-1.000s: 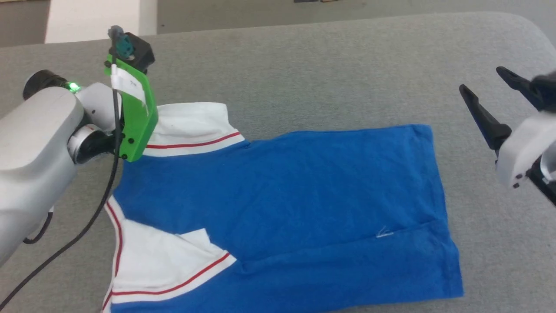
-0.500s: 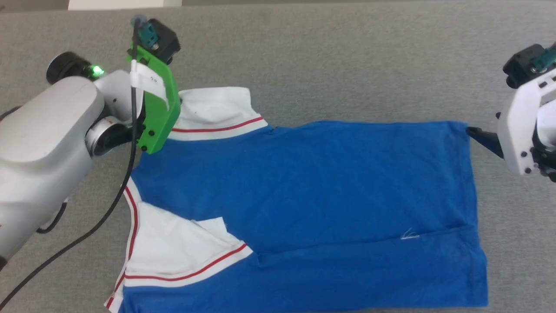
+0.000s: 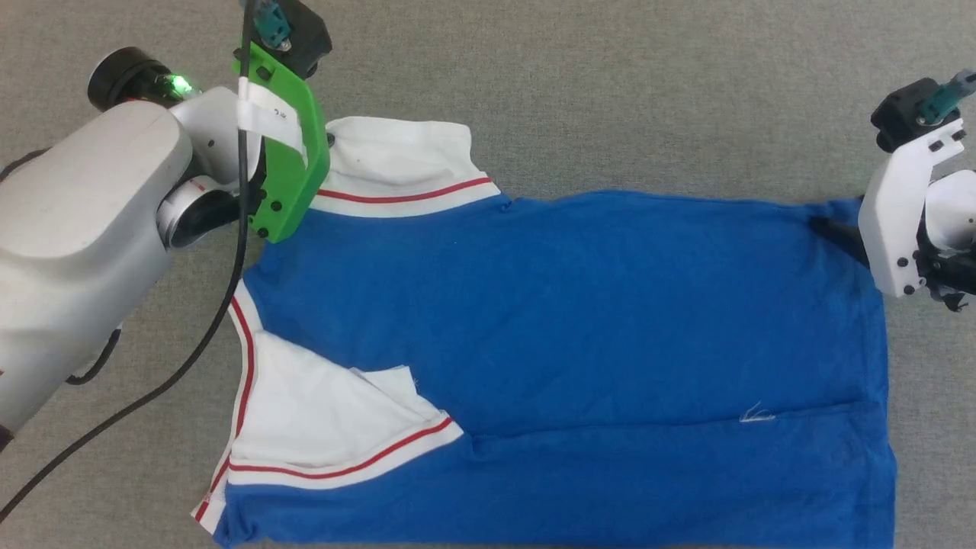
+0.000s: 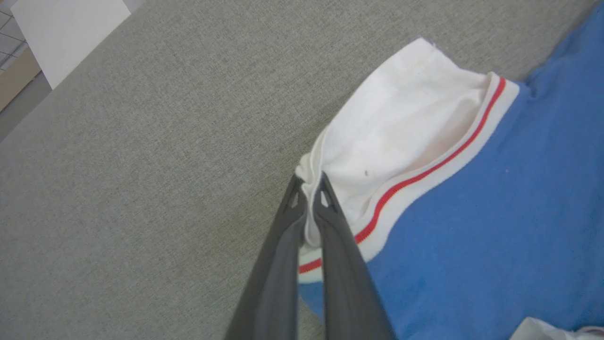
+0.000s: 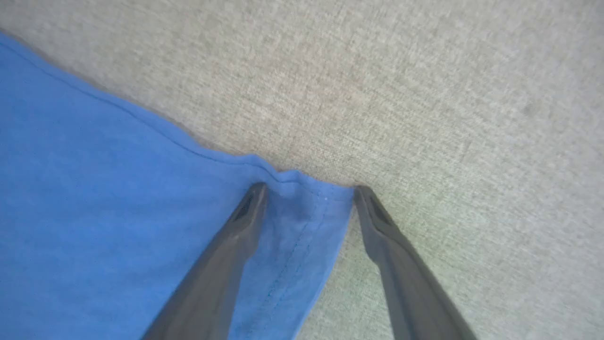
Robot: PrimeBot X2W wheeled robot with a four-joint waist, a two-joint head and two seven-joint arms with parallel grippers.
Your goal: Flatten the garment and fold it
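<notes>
A: Two dark fingers of the left gripper (image 4: 307,186), how do they stand?
B: Pressed together, with a bunched white edge of the jersey's (image 3: 572,320) far sleeve (image 4: 401,118) pinched between them, just beside its red trim stripe (image 4: 424,167).
A: And the right gripper (image 5: 309,191)?
B: Its fingers stand wide apart, astride the hem corner (image 5: 306,212). One tip lies over the blue cloth, and the other sits just off the edge, over the grey fabric surface (image 5: 448,94). They are not closed on the cloth.
A: Where does the jersey lie?
B: Spread on that grey surface, plain blue side up, sleeves toward the robot's left and hem toward its right. The near sleeve (image 3: 320,427) lies partly turned in over the blue body, and a long crease runs across the blue near the lower edge.
A: Farther out?
B: The left wrist's green bracket (image 3: 286,168) hangs over the far sleeve, with a black cable (image 3: 152,389) trailing off it. The right wrist's white bracket (image 3: 900,221) stands at the hem's far corner.
</notes>
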